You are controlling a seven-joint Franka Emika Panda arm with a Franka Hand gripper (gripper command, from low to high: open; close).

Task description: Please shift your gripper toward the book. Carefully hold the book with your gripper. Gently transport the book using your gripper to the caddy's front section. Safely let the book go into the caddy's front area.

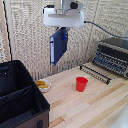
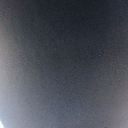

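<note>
Exterior view: counter [image 1: 95, 102] carries the black caddy [image 1: 20, 97] at 8 o'clock, the toaster oven [image 1: 112, 56] at 3 o'clock with its rack [image 1: 95, 73] pulled out in front. Hand [image 1: 64, 27] at 12 o'clock, closed on the top edge of the book [image 1: 59, 46]; book hangs tilted, clear of the counter, above and beside the caddy. Red cup [image 1: 81, 84] near centre. Wrist view: only a dark blur, nothing readable.

Wrist view fully blurred, a dark grey-blue surface fills it, nothing resolvable; in the exterior view the caddy [image 1: 20, 95] is cut by the left and bottom edges, the toaster oven [image 1: 114, 55] by the right, fingers hidden.
</note>
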